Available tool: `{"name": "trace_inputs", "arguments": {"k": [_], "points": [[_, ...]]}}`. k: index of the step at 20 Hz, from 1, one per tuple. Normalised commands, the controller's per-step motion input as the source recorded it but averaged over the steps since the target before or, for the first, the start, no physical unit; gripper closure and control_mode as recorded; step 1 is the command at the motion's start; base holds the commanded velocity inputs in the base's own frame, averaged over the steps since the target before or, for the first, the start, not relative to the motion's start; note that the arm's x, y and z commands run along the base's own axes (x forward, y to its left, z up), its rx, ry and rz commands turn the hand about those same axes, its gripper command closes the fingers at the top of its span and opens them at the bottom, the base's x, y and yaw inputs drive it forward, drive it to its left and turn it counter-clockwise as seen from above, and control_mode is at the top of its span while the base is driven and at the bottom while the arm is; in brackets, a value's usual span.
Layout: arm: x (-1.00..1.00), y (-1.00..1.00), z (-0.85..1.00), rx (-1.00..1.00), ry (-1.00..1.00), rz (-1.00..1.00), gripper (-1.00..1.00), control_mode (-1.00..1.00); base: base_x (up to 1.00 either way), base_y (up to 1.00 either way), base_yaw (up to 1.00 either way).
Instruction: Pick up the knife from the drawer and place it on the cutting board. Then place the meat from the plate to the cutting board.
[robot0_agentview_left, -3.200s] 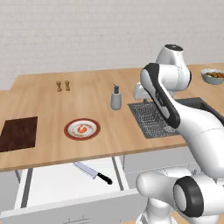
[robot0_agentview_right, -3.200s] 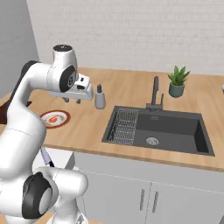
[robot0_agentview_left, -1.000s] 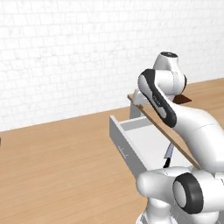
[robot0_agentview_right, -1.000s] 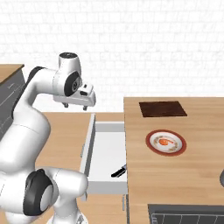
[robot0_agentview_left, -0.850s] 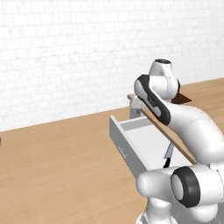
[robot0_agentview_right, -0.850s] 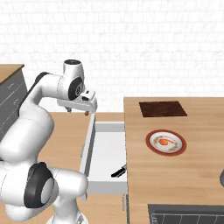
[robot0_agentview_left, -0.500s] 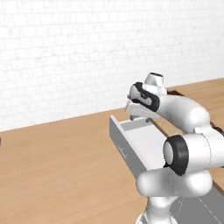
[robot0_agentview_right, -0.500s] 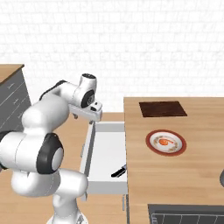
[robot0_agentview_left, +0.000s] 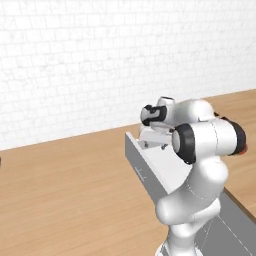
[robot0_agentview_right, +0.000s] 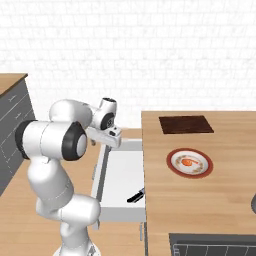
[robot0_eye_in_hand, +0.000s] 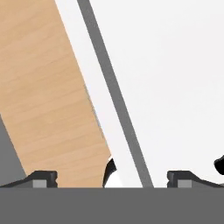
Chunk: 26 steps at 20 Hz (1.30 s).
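In the right base view the white arm folds low at centre left, its hand hanging over the far left edge of the wide white open drawer, fingers spread wide apart and holding nothing. The slim black-handled knife lies in the drawer's near right corner, lower centre of the frame. On the wooden desk at right sit the dark reddish-brown rectangular cutting board and, nearer, the round red-rimmed plate carrying the small orange-red meat.

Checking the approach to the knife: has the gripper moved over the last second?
Yes. The gripper came down over the drawer's far end, now low over its front edge.
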Motion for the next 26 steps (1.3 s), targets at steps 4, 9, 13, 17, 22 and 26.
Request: {"name": "trace_inputs", "arguments": {"k": [4,9,13,17,22,26], "points": [[0.32,0.00,-0.72,-0.03,0.12,0.00,-1.00,-1.00,0.00,0.00,0.00],[0.44,0.00,-0.71,0.00,0.11,0.00,-1.00,-1.00,0.00,0.00,0.00],[0.45,0.03,-0.59,0.00,0.06,0.00,-1.00,-1.00,0.00,0.00,0.00],[0.04,0.58,-0.39,0.00,0.00,0.00,-1.00,-1.00,0.00,0.00,0.00],[0.00,0.79,-0.49,0.00,0.00,-0.02,-1.00,-1.00,0.00,0.00,0.00],[0.00,0.94,-0.53,0.00,-0.02,-0.02,-1.00,-1.00,0.00,0.00,0.00]]}}
